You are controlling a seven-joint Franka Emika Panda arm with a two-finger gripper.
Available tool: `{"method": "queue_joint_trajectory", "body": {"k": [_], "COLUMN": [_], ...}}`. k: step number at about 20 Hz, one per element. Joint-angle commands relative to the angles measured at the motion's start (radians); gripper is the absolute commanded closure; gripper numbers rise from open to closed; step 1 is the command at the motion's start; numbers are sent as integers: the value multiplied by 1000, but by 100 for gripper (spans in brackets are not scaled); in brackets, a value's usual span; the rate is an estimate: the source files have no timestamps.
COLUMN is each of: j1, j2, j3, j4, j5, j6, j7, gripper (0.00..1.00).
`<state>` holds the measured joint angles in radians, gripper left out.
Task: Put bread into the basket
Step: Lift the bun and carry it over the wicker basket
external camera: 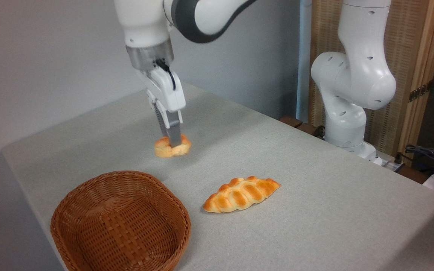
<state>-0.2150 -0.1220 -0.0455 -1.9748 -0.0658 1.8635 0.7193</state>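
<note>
The bread (181, 147), a small round orange-golden bun with a knobbly top, is above the middle of the grey table, behind the basket. My gripper (171, 142) points straight down onto it. One finger (174, 134) crosses the bun's front and the other is mostly hidden behind it, so the jaws look closed on the bun. The bun is lifted clear of the table. The basket (89, 199), a shallow reddish-brown wicker oval, stands empty at the front left corner.
A longer braided golden loaf (241, 194) lies on the table right of the basket. The arm's white base (347, 113) stands past the table's far right edge, with cables (431, 156) beside it. The table edge (32, 195) runs close to the basket's left side.
</note>
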Motion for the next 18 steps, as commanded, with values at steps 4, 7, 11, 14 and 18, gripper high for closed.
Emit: {"method": "queue_joint_trajectory", "body": {"k": [4, 7, 11, 14, 18], "j1": [34, 40, 48, 48, 48], "j2": [129, 205, 275, 315, 347], "j3": [53, 53, 41, 26, 6], "j4": [212, 273, 291, 292, 292], "j5": [-23, -23, -12, -12, -11], "j6": [17, 91, 181, 197, 223], "j7": [22, 8, 14, 32, 40], "gripper": [71, 71, 57, 33, 14]}}
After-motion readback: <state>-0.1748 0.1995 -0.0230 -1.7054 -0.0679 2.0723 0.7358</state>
